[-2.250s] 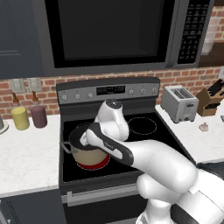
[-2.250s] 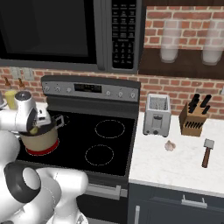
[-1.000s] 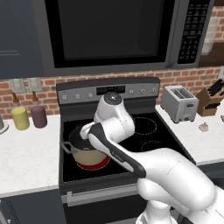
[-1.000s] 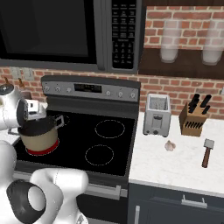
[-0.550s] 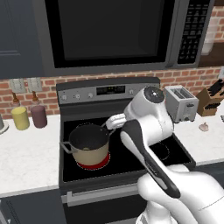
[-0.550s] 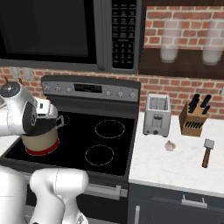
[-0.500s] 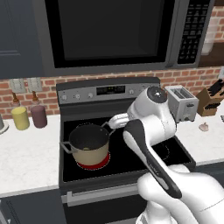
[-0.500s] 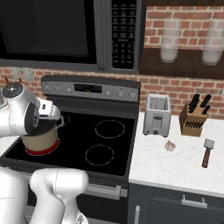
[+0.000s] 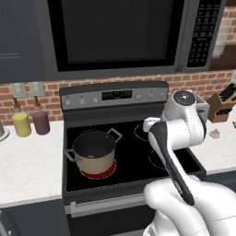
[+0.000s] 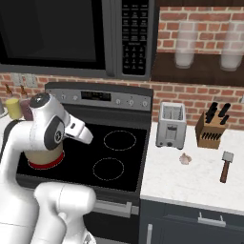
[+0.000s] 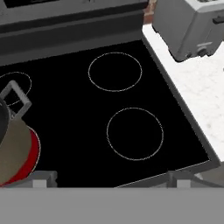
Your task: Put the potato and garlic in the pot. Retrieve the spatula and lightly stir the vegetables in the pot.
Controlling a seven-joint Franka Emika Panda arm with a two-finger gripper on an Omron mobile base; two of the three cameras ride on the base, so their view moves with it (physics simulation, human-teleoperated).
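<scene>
One pot (image 9: 93,152), one garlic (image 10: 185,159).

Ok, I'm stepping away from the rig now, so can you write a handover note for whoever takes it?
Gripper: open, empty, above the stove's right burners.
Potato: looks to be in the pot, on the red front-left burner.
Garlic: on the right counter by the toaster.
Spatula: farther right, near the knife block.
Done: potato. Left: garlic into pot, fetch spatula, stir.

Both base views face the stove (image 9: 133,152); the hand view looks down closely.
</scene>
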